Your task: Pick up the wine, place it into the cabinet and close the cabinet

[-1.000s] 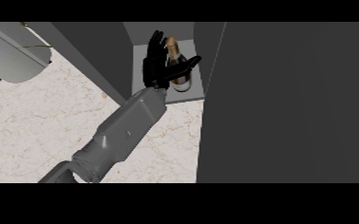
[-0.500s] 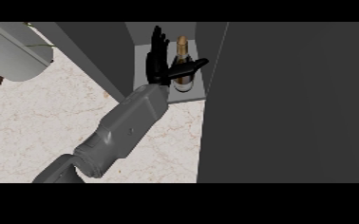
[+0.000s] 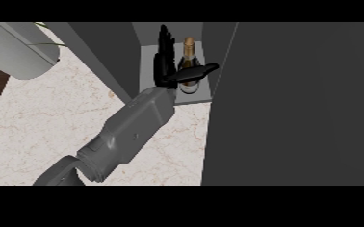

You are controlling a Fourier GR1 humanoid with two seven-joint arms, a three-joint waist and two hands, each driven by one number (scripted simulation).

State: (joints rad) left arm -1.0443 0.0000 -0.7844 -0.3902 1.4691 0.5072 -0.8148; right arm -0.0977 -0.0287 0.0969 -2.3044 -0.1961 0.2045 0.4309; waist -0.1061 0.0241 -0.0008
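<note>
The dark glass wine bottle with the gold foil neck (image 3: 188, 50) stands upright inside the open dark grey cabinet (image 3: 201, 97), on its pale floor and near the front lip. The left robot hand (image 3: 168, 69) is just beside the bottle on its left. Its fingers (image 3: 165, 41) are straight and spread upward along the bottle, not curled round it. The thumb stretches out to the right across the front of the bottle's body. Whether the thumb touches the glass cannot be told.

A small risk, as I judge it, is in taking the hand out. The thumb lies between the bottle and the opening, so a straight pull back toward the pale marbled worktop (image 3: 50, 110) would take the thumb away from the bottle and leave it standing. Moving the hand left first is not needed, and the dark side panel (image 3: 107, 57) leaves the grey forearm (image 3: 131, 125) little room.

A second risk is the closing. A bottle so near the front could be struck by the door. The broad dark grey panel on the right (image 3: 284, 106) may be that door, though I cannot tell. The right robot hand is out of sight.
</note>
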